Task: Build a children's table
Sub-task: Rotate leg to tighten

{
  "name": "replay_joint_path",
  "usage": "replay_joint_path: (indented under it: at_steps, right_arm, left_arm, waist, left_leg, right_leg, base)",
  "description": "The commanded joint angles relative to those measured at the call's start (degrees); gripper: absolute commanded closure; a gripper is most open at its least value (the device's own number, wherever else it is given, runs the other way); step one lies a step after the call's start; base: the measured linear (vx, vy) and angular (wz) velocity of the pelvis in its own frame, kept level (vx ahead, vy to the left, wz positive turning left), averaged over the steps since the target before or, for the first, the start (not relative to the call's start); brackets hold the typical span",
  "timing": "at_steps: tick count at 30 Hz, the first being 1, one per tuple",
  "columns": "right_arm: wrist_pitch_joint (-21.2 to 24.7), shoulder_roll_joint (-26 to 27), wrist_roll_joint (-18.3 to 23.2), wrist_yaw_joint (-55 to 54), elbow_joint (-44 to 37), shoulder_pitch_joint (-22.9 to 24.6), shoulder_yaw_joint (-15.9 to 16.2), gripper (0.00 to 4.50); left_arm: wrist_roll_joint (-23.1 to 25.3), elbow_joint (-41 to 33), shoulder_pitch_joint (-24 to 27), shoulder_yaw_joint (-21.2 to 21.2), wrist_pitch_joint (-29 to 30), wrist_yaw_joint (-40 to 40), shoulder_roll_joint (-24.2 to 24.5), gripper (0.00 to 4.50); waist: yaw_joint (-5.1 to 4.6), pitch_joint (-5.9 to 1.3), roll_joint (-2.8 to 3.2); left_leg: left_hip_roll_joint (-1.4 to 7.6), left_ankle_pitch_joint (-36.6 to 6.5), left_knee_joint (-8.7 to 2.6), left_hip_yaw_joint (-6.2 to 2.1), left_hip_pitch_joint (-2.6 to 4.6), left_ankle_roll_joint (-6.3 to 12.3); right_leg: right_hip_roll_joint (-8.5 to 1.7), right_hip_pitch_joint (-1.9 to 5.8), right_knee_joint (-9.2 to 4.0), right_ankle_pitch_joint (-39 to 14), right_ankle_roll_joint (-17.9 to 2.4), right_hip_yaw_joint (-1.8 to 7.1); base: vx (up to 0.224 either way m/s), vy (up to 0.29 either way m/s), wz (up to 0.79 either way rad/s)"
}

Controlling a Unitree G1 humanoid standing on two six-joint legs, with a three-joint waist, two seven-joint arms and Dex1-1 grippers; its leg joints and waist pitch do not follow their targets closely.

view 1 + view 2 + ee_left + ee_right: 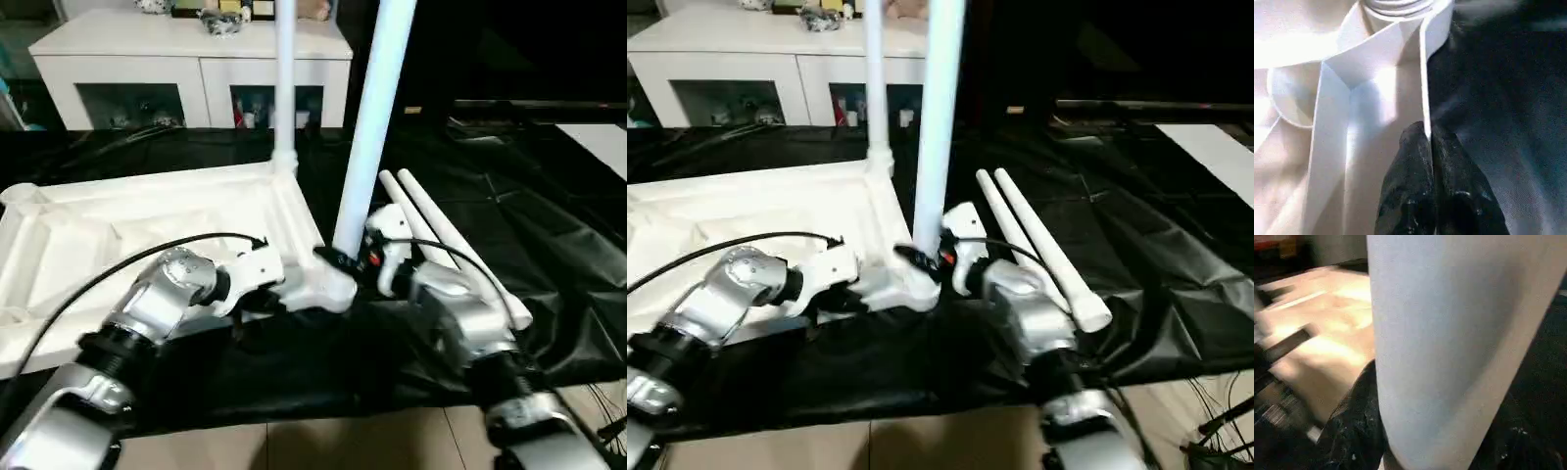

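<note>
Black sheeting is covering the counter (549,245), where the upturned tabletop (118,235) is lying at nine o'clock. Its near corner socket (328,289) is taking a leg (367,127) whose long axis is running upright toward twelve. The right pincer (353,262) is standing closed around that leg; the left pincer (1427,147) is clamping the tabletop's rim. Two spare legs (451,240) are lying at three o'clock.

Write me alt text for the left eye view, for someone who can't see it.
The right gripper holds a white table leg upright at the near corner of an upside-down white tabletop, while the left gripper pinches the tabletop's rim beside it. Another leg already stands in the far corner, and two spare legs lie on the black-sheeted table.
</note>
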Motion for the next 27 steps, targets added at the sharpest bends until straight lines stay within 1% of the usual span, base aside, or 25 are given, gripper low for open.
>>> replay_joint_path:
  at_steps: [1, 2, 3, 4, 5, 6, 7, 8, 9, 10, 11, 12, 13, 14, 15, 16, 17, 18, 19, 20, 21, 22, 23, 25, 27]
  right_arm:
    - [3.82, -1.24, -4.69, -8.96, 9.82, 2.94, -2.03, 2.66]
    - [4.05, 0.23, -4.81, -12.53, 11.72, 1.75, -2.60, 2.66]
    - [4.05, 0.24, -4.81, -12.54, 11.72, 1.74, -2.60, 2.66]
    - [3.95, 0.75, -4.86, -13.68, 12.57, 1.14, -2.77, 2.66]
    - [3.64, 2.01, -4.89, -16.35, 14.65, -0.36, -3.23, 2.66]
    - [3.60, 2.61, -4.82, -18.05, 15.92, -1.40, -3.58, 2.66]
    - [3.73, 3.13, -4.65, -19.36, 17.14, -2.38, -3.91, 2.66]
    - [4.02, 3.55, -4.50, -20.51, 18.29, -3.27, -4.19, 2.66]
    - [4.03, 3.58, -4.49, -20.63, 18.40, -3.35, -4.21, 2.66]
    - [4.00, 4.04, -4.36, -22.47, 20.14, -4.62, -4.55, 2.66]
    - [4.07, 4.53, -3.96, -24.25, 22.07, -5.90, -4.99, 2.66]
    - [4.07, 4.53, -3.96, -24.25, 22.07, -5.90, -4.99, 2.66]
    - [4.17, 4.83, -3.68, -24.98, 23.04, -6.56, -5.31, 2.66]
    - [4.33, 5.10, -3.48, -25.46, 23.72, -7.06, -5.63, 2.66]
    - [4.77, 5.38, -3.16, -25.76, 24.36, -7.57, -6.03, 2.66]
    - [4.75, 5.42, -3.19, -25.82, 24.48, -7.63, -6.09, 2.66]
    - [4.33, 5.70, -3.68, -26.28, 25.52, -8.14, -6.65, 2.66]
    - [4.21, 5.79, -3.83, -26.37, 25.89, -8.33, -6.84, 2.66]
    - [4.01, 5.89, -3.95, -26.53, 26.46, -8.63, -7.06, 2.66]
    - [3.94, 5.93, -3.96, -26.49, 26.81, -8.82, -7.17, 2.66]
    - [3.98, 5.93, -3.98, -26.32, 27.06, -8.96, -7.22, 2.66]
    - [4.02, 5.89, -4.04, -26.19, 27.25, -9.08, -7.22, 2.66]
    - [4.00, 5.89, -4.22, -26.17, 27.58, -9.30, -7.30, 2.66]
    - [3.97, 5.88, -4.38, -26.02, 28.12, -9.68, -7.43, 2.66]
    - [3.81, 5.88, -4.38, -25.84, 28.80, -10.11, -7.50, 2.66]
  left_arm:
    - [-0.15, 1.41, 0.38, -0.67, 2.90, 2.34, -1.95, 4.50]
    - [-0.28, 3.20, -0.70, 0.81, 6.44, 7.15, -5.26, 4.50]
    - [-0.28, 3.21, -0.71, 0.81, 6.44, 7.16, -5.27, 4.50]
    - [-0.17, 3.85, -1.15, 1.08, 7.63, 8.65, -6.38, 4.50]
    - [0.16, 5.36, -2.23, 1.61, 10.33, 12.07, -9.05, 4.50]
    - [0.26, 5.90, -2.89, 1.70, 11.82, 13.70, -10.85, 4.50]
    - [0.38, 6.46, -3.56, 1.53, 12.86, 14.82, -12.51, 4.50]
    - [0.50, 6.97, -4.21, 1.33, 13.62, 15.82, -14.08, 4.50]
    - [0.51, 6.99, -4.27, 1.32, 13.68, 15.91, -14.24, 4.50]
    - [0.58, 7.43, -5.26, 1.12, 14.57, 17.18, -16.65, 4.50]
    - [0.77, 7.89, -6.21, 1.10, 15.23, 18.12, -18.97, 4.50]
    - [0.77, 7.89, -6.21, 1.10, 15.23, 18.12, -18.97, 4.50]
    - [0.87, 8.10, -6.66, 1.06, 15.44, 18.46, -19.94, 4.50]
    - [1.12, 8.30, -6.95, 0.87, 15.42, 18.73, -20.32, 4.50]
    - [1.67, 8.33, -7.10, 0.35, 15.17, 18.71, -20.11, 4.50]
    - [1.69, 8.35, -7.11, 0.32, 15.21, 18.75, -20.10, 4.50]
    - [1.68, 8.57, -7.21, 0.27, 15.50, 19.06, -19.97, 4.50]
    - [1.57, 8.67, -7.19, 0.25, 15.35, 18.74, -19.73, 4.50]
    - [1.49, 8.71, -7.20, 0.18, 15.27, 18.43, -19.49, 4.50]
    - [1.49, 8.74, -7.18, 0.14, 15.05, 18.11, -19.13, 4.50]
    - [1.46, 8.75, -7.19, 0.19, 14.95, 17.90, -18.85, 4.50]
    - [1.44, 8.81, -7.23, 0.26, 14.85, 17.75, -18.60, 4.50]
    - [1.51, 9.19, -7.42, 0.42, 14.68, 17.75, -18.50, 4.50]
    - [1.68, 9.75, -7.72, 0.67, 14.46, 17.81, -18.46, 4.50]
    - [1.87, 9.94, -7.85, 0.93, 14.42, 17.81, -18.51, 4.50]
  waist:
    - [-0.41, -0.44, 1.07]
    - [-0.63, -0.29, 0.84]
    - [-0.86, -0.19, 1.02]
    - [-0.82, -0.20, 1.23]
    - [-1.08, -0.05, 1.59]
    - [-1.30, 0.06, 1.81]
    - [-1.83, 0.15, 2.12]
    - [-1.46, 0.74, 3.20]
    - [-1.10, 0.90, 3.68]
    - [1.58, 0.86, 4.00]
    - [3.66, 0.35, 2.49]
    - [2.25, -0.28, -1.26]
    - [2.91, -0.07, -1.58]
    - [3.78, 0.13, -0.24]
    - [3.94, -1.08, 0.95]
    - [3.57, -1.05, 1.18]
    - [3.13, -0.85, 1.32]
    - [2.89, -0.56, 1.63]
    - [2.42, -0.38, 1.64]
    - [2.53, -0.48, 1.81]
    - [2.45, -0.39, 1.70]
    - [2.35, -0.48, 1.43]
    - [2.28, -0.69, 1.39]
    - [2.22, -0.63, 1.34]
    - [2.17, -0.45, 1.35]
  left_leg:
    - [1.99, -34.29, -4.28, -2.07, 1.12, -2.77]
    - [1.72, -36.28, -4.19, -2.47, 1.34, -2.40]
    - [1.71, -37.07, -4.09, -2.38, 1.59, -2.46]
    - [1.57, -37.93, -3.95, -2.77, 1.84, -2.55]
    - [1.53, -40.88, -3.89, -3.10, 2.84, -2.25]
    - [1.67, -42.18, -4.16, -3.13, 3.05, -2.10]
    - [1.94, -44.33, -4.82, -3.75, 2.40, -2.04]
    - [2.92, -50.04, -6.88, -4.19, 1.52, -2.57]
    - [3.89, -53.74, -9.05, -3.91, -0.01, -2.94]
    - [5.32, -59.17, -12.82, -1.99, -3.96, -3.32]
    - [3.99, -53.27, -12.11, 1.19, -0.71, -0.92]
    - [2.37, -45.04, -6.62, 0.36, 2.61, -1.32]
    - [0.72, -34.09, 1.51, -0.79, 6.29, -1.10]
    - [0.91, -10.68, 1.60, -3.70, -1.72, 1.51]
    - [1.80, -8.42, -3.31, -3.90, -2.67, -0.74]
    - [2.06, -11.74, -3.68, -3.72, -1.61, -1.38]
    - [2.08, -15.92, -3.84, -3.41, -1.00, -1.64]
    - [1.82, -25.03, -3.92, -2.90, 0.34, -1.98]
    - [1.41, -29.58, -3.85, -2.83, 0.70, -2.36]
    - [1.44, -29.35, -4.37, -3.10, 0.16, -2.19]
    - [1.51, -29.65, -4.53, -3.15, 0.05, -2.16]
    - [1.54, -29.70, -4.59, -3.21, 0.06, -2.18]
    - [1.61, -28.08, -4.97, -3.24, -0.25, -2.01]
    - [1.66, -26.89, -5.10, -3.06, -0.30, -1.80]
    - [1.67, -27.75, -5.07, -2.90, -0.08, -1.79]
  right_leg:
    - [-4.04, -0.40, -6.47, -37.23, -5.06, 1.80]
    - [-4.04, -0.46, -7.20, -41.27, -2.80, 1.12]
    - [-3.89, -0.73, -7.42, -42.02, -2.36, 0.99]
    - [-4.04, -0.85, -7.60, -42.78, -1.84, 0.58]
    - [-3.67, -1.07, -8.51, -42.32, -1.23, -0.63]
    - [-3.36, -0.83, -8.84, -41.22, -1.16, -1.22]
    - [-3.38, 0.43, -8.62, -37.97, -1.04, -2.33]
    - [-2.50, 1.71, -7.20, -33.41, -1.55, -3.17]
    - [-1.66, 3.35, -3.99, -28.09, -2.71, -3.19]
    - [-1.09, 6.30, 5.22, -12.90, -4.29, -1.92]
    - [-0.90, 2.94, 5.31, -16.53, -4.02, 0.70]
    - [-3.09, -0.02, 0.10, -33.76, -1.65, 3.01]
    - [-7.82, -5.04, -7.20, -51.50, -2.93, 3.23]
    - [-10.97, 2.60, -6.92, -56.29, -2.82, 5.20]
    - [-5.88, 3.26, -3.75, -33.36, -4.03, 2.55]
    - [-4.23, 2.21, -3.06, -25.30, -4.97, 1.83]
    - [-3.69, 1.73, -2.86, -21.42, -6.15, 1.79]
    - [-4.03, 0.84, -3.62, -24.48, -8.00, 2.25]
    - [-4.16, 0.51, -4.44, -29.92, -7.72, 2.61]
    - [-4.30, 0.90, -4.61, -32.21, -6.29, 2.66]
    - [-4.32, 0.83, -4.92, -33.06, -5.60, 2.61]
    - [-4.32, 0.90, -5.01, -33.38, -5.03, 2.54]
    - [-4.40, 1.29, -5.06, -31.62, -4.68, 2.50]
    - [-4.38, 1.18, -5.22, -29.93, -5.05, 2.56]
    - [-4.42, 0.86, -5.34, -30.67, -5.40, 2.69]
  base:
    - [-0.065, 0.018, -0.10]
    - [-0.065, 0.018, -0.10]
    - [-0.059, 0.027, -0.11]
    - [-0.053, 0.032, -0.07]
    - [-0.053, 0.032, -0.07]
    - [-0.059, 0.042, -0.03]
    - [-0.059, 0.056, -0.08]
    - [-0.059, 0.056, -0.08]
    - [-0.076, 0.052, -0.08]
    - [-0.101, -0.005, 0.18]
    - [-0.101, -0.005, 0.18]
    - [-0.001, -0.100, 0.25]
    - [0.044, -0.083, -0.17]
    - [0.044, -0.083, -0.17]
    - [0.051, 0.025, -0.41]
    - [0.000, 0.000, 0.00]
    - [0.000, 0.000, 0.00]
    - [0.000, 0.000, 0.00]
    - [0.000, 0.000, 0.00]
    - [0.000, 0.000, 0.00]
    - [0.000, 0.000, 0.00]
    - [0.000, 0.000, 0.00]
    - [0.000, 0.000, 0.00]
    - [0.000, 0.000, 0.00]
    - [0.000, 0.000, 0.00]
